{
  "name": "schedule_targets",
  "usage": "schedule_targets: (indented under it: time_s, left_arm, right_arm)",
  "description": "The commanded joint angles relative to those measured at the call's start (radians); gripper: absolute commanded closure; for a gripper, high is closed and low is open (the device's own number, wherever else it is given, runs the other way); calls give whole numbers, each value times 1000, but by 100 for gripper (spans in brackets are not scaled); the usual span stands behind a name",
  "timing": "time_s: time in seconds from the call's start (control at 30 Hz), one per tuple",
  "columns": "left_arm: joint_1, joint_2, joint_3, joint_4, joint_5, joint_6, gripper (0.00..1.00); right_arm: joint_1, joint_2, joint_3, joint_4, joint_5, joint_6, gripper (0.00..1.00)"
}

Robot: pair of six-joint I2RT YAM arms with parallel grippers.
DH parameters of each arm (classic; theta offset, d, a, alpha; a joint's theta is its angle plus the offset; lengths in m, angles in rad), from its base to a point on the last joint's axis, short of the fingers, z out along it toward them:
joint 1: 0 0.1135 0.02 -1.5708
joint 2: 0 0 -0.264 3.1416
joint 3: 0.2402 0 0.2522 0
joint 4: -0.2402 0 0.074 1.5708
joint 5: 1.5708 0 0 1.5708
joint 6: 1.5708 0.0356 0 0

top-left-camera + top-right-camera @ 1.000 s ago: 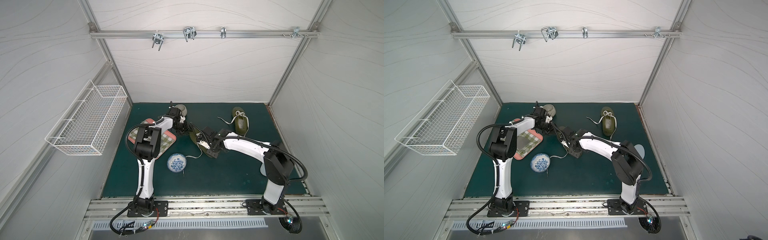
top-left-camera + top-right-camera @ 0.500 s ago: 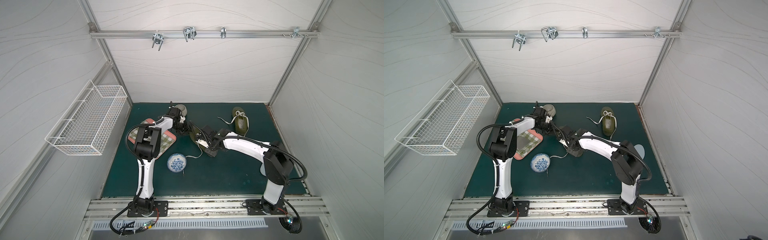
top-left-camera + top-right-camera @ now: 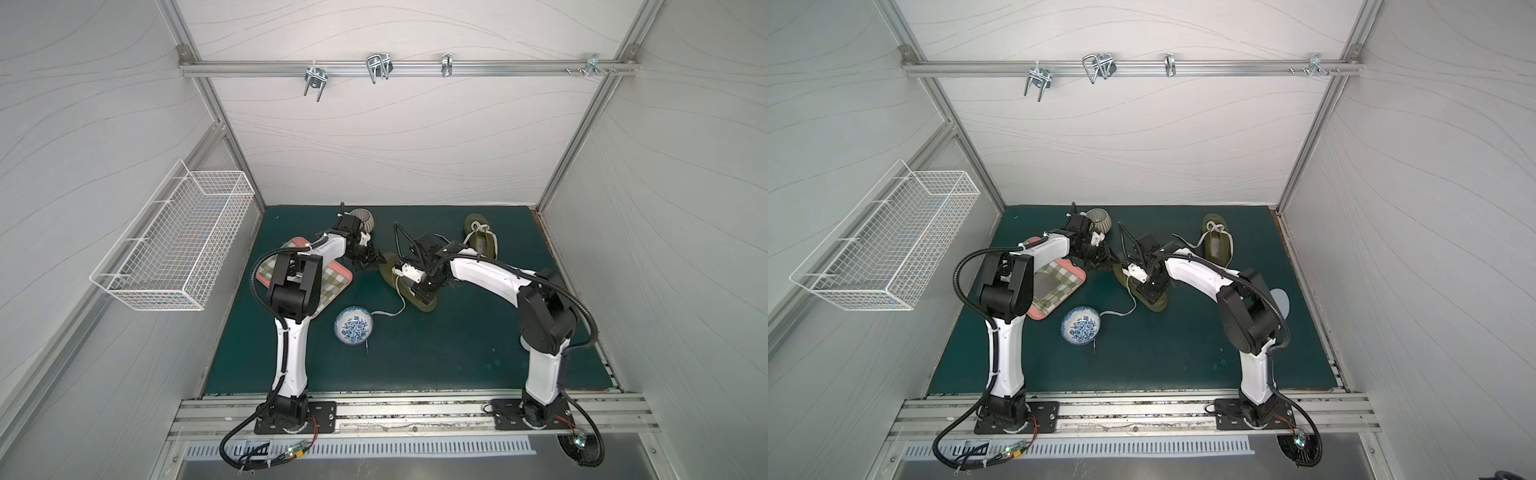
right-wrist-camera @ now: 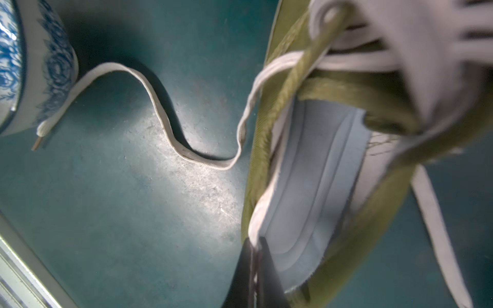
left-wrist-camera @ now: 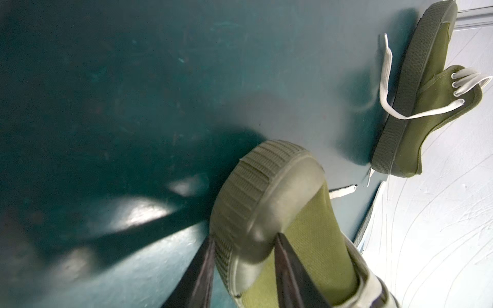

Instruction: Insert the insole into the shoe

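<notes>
Right gripper (image 4: 254, 246) has just closed: a second ago its jaws stood apart, and now the two dark fingers are pressed together at the heel rim. I cannot tell whether they nip the pale lining there or only bear against it.

Just beside those tips lies the insole (image 4: 314, 173), pale blue and ribbed. It is inside the shoe (image 3: 409, 286), its front end running under the tongue and its heel end showing in the opening. It looks largely in, though the heel edge may be riding up against the back wall and not lying flat.

My reading is that the feeding-in part is over. The closed tips can now serve as one narrow tool to press the heel end down, or else as a pinch holding the collar back.

At the toe, the left gripper (image 5: 245, 236) is clamped on the shoe as it was a second ago, one finger against the ribbed sole edge and the other on top of the toe cap. That steadies the shoe against any push from the heel side.

A loose white lace (image 4: 160, 120) trails across the green mat (image 3: 457, 353) to the blue-patterned bowl (image 3: 354, 325). The second shoe (image 3: 482, 241) sits apart, nearer the back wall.
</notes>
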Motion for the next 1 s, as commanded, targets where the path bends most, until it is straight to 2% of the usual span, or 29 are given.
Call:
schedule_targets:
  time_s: [0.0, 0.07, 0.13, 0.2, 0.27, 0.4, 0.47, 0.67, 0.9, 0.97]
  left_arm:
    - [-7, 0, -3, -19, 8, -1, 63]
    - [-7, 0, -2, -20, 8, 1, 63]
    - [-7, 0, -3, -21, 9, 1, 63]
    - [-7, 1, -2, -21, 7, -1, 63]
    - [-7, 3, 0, -21, 8, -1, 63]
    - [-7, 2, 3, -23, 8, 1, 63]
    - [-7, -2, 0, -24, 6, 2, 63]
    - [-7, -22, -1, -29, 14, 4, 63]
    - [-7, -175, -22, -100, -2, -7, 61]
    - [-8, -229, -38, -111, -6, -26, 61]
  right_arm:
    - [-9, 37, 14, 19, -48, -3, 100]
    - [-25, 38, 10, 25, -71, 18, 100]
    - [-25, 35, 18, 7, -36, 24, 100]
    - [-9, 30, 21, -2, 65, 18, 100]
    - [19, 47, 47, -41, 238, 7, 100]
    - [27, 60, 47, -44, 367, 8, 100]
    - [30, 64, 54, -51, 390, 17, 100]
    - [4, 80, 53, -45, 328, 8, 100]
    - [-32, 18, 10, -3, 88, 58, 100]
    - [-60, -8, -19, 42, -29, 106, 100]
